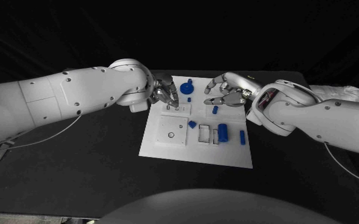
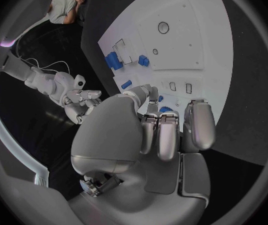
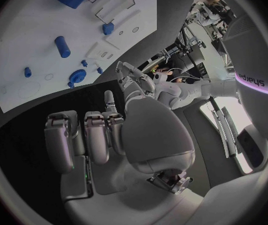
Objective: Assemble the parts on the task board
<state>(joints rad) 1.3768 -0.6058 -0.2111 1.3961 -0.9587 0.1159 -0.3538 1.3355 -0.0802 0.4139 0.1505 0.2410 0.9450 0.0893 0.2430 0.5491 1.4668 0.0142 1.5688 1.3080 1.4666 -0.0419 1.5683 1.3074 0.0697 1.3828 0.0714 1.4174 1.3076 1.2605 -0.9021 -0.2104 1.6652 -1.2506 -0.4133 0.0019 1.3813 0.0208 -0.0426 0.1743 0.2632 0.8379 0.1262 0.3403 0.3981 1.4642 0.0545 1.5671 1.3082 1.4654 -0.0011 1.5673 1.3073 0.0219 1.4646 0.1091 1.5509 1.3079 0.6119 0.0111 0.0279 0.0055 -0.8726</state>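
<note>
The white task board point(image 1: 196, 149) lies mid-table. On it are blue parts: a round knobbed piece point(image 1: 186, 87), a short peg point(image 1: 215, 109), a small cube point(image 1: 192, 124), a thick cylinder point(image 1: 222, 129) and a thin bar point(image 1: 242, 137). My left hand point(image 1: 166, 93) hangs over the board's far left corner with its fingers pointing down beside the round piece and holds nothing. My right hand point(image 1: 228, 92) hovers over the far right part, fingers bent and apart, with nothing in them. The left wrist view shows the left hand point(image 2: 165, 130), the cylinder point(image 2: 112, 61) and the cube point(image 2: 143, 61).
A raised white block with small slots point(image 1: 176, 109) sits under the left fingertips. A square white plate with a round hole point(image 1: 172, 130) and two rectangular pockets point(image 1: 204, 133) fill the board's near half. Black table point(image 1: 90, 167) surrounds the board.
</note>
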